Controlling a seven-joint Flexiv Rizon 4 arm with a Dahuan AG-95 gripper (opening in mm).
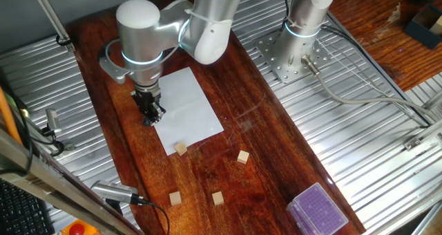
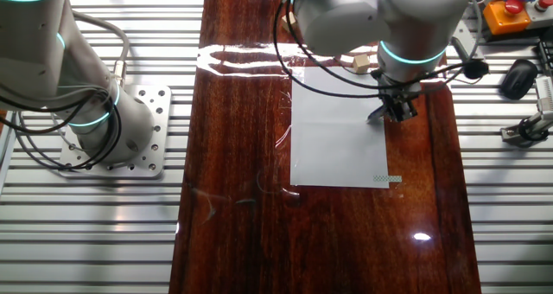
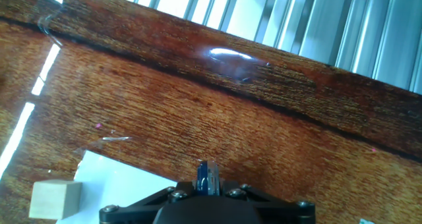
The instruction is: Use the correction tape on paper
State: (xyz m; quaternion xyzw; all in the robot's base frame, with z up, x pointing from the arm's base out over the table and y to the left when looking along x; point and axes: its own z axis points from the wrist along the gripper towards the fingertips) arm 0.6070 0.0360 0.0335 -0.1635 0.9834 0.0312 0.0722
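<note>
My gripper (image 1: 150, 111) is shut on the dark blue correction tape (image 1: 147, 120), which sticks out below the fingers. It stands at the left edge of the white paper (image 1: 183, 107) on the wooden table. In the other fixed view the gripper (image 2: 398, 109) holds the correction tape (image 2: 378, 115) over the right edge of the paper (image 2: 337, 138). The hand view shows the blue correction tape (image 3: 208, 176) clamped in the gripper (image 3: 208, 184), with a corner of the paper (image 3: 112, 178) beside it. Whether the tip touches the sheet is not visible.
Several small wooden cubes lie near the paper: one (image 1: 181, 148) at its lower edge, others (image 1: 243, 156) (image 1: 175, 198) further out. A purple-topped clear box (image 1: 316, 209) sits at the table's end. A second arm's base (image 1: 297, 55) stands beside the table.
</note>
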